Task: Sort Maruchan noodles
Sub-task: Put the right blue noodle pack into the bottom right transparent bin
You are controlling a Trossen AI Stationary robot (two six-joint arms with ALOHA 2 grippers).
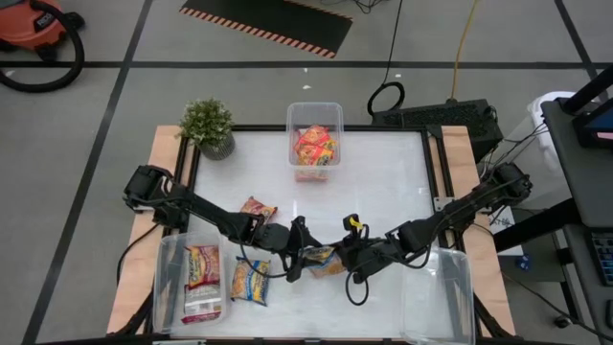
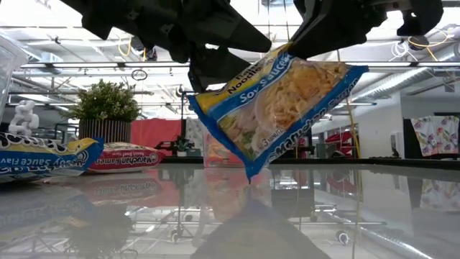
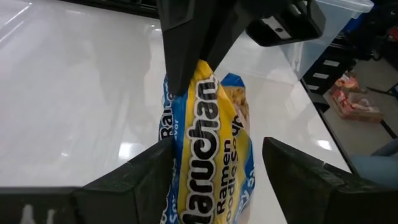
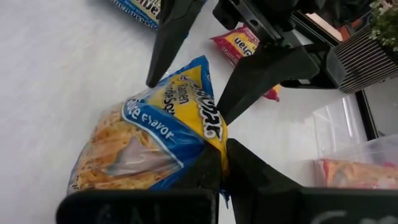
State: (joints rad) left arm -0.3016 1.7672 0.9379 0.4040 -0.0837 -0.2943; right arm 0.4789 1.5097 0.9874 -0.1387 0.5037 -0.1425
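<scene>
Low in the middle of the high view, the two arms meet over one yellow-blue packet (image 1: 322, 259), which hangs clear of the table (image 1: 383, 182). The right gripper (image 4: 217, 163) is clamped shut on one short end of it. In the low view the packet (image 2: 277, 108) slopes from that pinched end at upper right down to a free corner at lower left, so its long axis runs tilted, not flat.

The left gripper (image 3: 214, 162) faces it from the other side with its fingers spread, one on each side of the packet's free end (image 3: 214, 143). The near finger (image 3: 149, 168) seems to touch the wrapper, though from this angle that is hard to confirm. The packet therefore lies straight ahead of the left gripper and between its fingers, edge-on. This looks like a hand-over, and it depends on those fingers closing across the thin faces while the right keeps hold.

Toward the left of the high view sit the likely destinations: a clear bin (image 1: 172, 287) at lower left holding two packets (image 1: 202, 278), another yellow-blue packet (image 1: 251, 282) on the table beside it, and a red packet (image 1: 257, 210) just above. A second bin (image 1: 315, 107) at upper centre holds red-orange packets (image 1: 315, 146).
</scene>
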